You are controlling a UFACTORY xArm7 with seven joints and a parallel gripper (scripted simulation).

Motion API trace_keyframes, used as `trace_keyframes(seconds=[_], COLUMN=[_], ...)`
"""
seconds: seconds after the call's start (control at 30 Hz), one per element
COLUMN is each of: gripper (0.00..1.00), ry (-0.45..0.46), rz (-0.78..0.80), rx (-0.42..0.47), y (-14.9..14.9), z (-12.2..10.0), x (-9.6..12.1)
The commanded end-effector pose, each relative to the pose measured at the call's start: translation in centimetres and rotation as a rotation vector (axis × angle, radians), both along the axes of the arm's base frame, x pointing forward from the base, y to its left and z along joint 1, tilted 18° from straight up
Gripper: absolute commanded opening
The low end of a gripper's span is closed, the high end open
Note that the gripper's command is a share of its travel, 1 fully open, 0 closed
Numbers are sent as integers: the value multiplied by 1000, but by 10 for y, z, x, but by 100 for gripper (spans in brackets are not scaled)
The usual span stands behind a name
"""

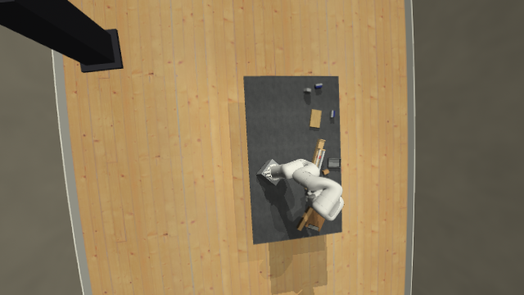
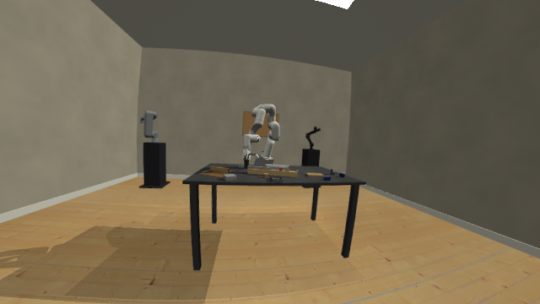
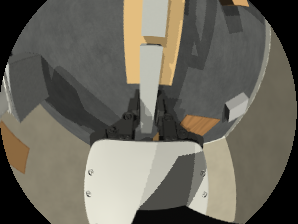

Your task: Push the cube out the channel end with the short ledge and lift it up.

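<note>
Mottled grey-beige walls (image 2: pixel 236 76) enclose a knotty, pale plank floor (image 1: pixel 196 123) (image 2: pixel 261 236). A bright ceiling panel (image 2: pixel 335 3) shines above. Beyond the far edge of the dark-topped, four-legged bench (image 1: pixel 278 123) (image 2: pixel 274 182), a brown board (image 2: pixel 248 122) stands against the wall; black pedestals (image 2: pixel 154 165) (image 2: pixel 310 158) stand past its far corners.

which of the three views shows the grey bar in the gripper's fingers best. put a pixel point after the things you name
The wrist view: the grey bar (image 3: pixel 150 75) stands out lengthwise there, between the black fingers and pointing at the wooden channel (image 3: pixel 132 50). In the top view the arm covers that spot; in the exterior view the bar is too small to make out.
</note>
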State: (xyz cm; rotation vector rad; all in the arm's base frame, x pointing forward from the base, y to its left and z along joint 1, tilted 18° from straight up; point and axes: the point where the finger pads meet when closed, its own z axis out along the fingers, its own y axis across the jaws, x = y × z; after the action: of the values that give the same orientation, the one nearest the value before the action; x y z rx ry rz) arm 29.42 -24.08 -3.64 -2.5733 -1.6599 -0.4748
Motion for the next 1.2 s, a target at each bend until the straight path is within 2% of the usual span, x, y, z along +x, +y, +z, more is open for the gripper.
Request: trace_keyframes(seconds=[0.0, 0.57, 1.17], gripper=[0, 0, 0], ry=[-1, -1, -1], rz=[-1, -1, -1], rx=[-3, -3, -3], y=[-1, 3, 27], z=[1, 2, 9], x=[0, 2, 13])
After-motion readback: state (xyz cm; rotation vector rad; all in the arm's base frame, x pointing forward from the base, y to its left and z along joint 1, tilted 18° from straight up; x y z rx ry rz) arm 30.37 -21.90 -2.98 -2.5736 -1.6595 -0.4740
